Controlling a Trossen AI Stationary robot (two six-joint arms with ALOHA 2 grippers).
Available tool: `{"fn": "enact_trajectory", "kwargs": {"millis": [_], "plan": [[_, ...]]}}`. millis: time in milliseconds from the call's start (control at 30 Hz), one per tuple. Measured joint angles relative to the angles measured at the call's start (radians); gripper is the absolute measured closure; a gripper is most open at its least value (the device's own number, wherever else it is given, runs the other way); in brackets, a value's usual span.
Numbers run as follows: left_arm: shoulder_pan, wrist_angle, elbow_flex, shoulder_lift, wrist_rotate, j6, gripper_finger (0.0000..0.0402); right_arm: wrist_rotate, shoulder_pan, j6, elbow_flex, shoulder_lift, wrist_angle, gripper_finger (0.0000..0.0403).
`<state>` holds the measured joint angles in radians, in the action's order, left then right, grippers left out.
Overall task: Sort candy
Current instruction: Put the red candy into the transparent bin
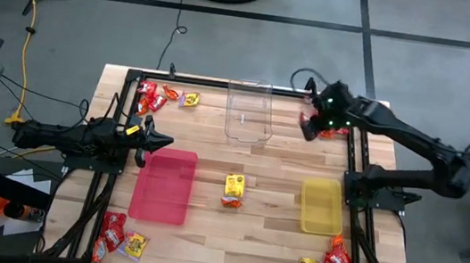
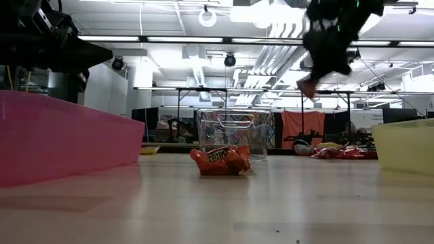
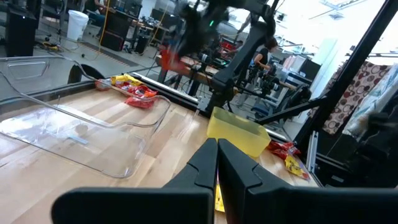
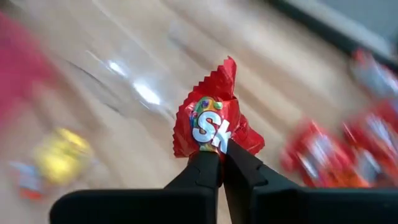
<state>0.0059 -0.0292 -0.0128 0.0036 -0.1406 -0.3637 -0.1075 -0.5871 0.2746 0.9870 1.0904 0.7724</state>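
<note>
1. While the table (image 1: 241,231) carries a pink tray (image 1: 164,184), a yellow tray (image 1: 322,205) and a clear tub (image 1: 249,111), candy (image 1: 234,188) lies scattered in piles.
2. Right gripper (image 4: 219,149) is clamped on a red candy (image 4: 211,121), up near the tub.
3. Left gripper (image 1: 164,142) clenched, nothing in it, beside the pink tray.

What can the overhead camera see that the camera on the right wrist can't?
Only the overhead view shows the whole table, the yellow tray, the waiting left gripper and all the candy piles in the corners. Only the right wrist view shows the red packet pinched in shut fingers. Both show the right gripper near the clear tub.
</note>
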Motion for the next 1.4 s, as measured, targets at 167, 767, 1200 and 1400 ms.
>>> {"fn": "enact_trajectory", "kwargs": {"millis": [167,767,1200,1400], "plan": [[0.0,0.0,0.0,0.0,0.0,0.0,0.0401,-0.081,0.091,0.069,0.018,-0.008,-0.295,0.04],[0.0,0.0,0.0,0.0,0.0,0.0,0.0401,0.009,0.163,-0.02,0.264,0.547,-0.436,0.0317],[0.0,0.0,0.0,0.0,0.0,0.0,0.0401,0.002,0.163,-0.232,0.531,0.624,-0.054,0.0188],[0.0,0.0,0.0,0.0,0.0,0.0,0.0401,-0.056,0.175,-0.231,0.498,0.53,0.092,0.0187]]}}
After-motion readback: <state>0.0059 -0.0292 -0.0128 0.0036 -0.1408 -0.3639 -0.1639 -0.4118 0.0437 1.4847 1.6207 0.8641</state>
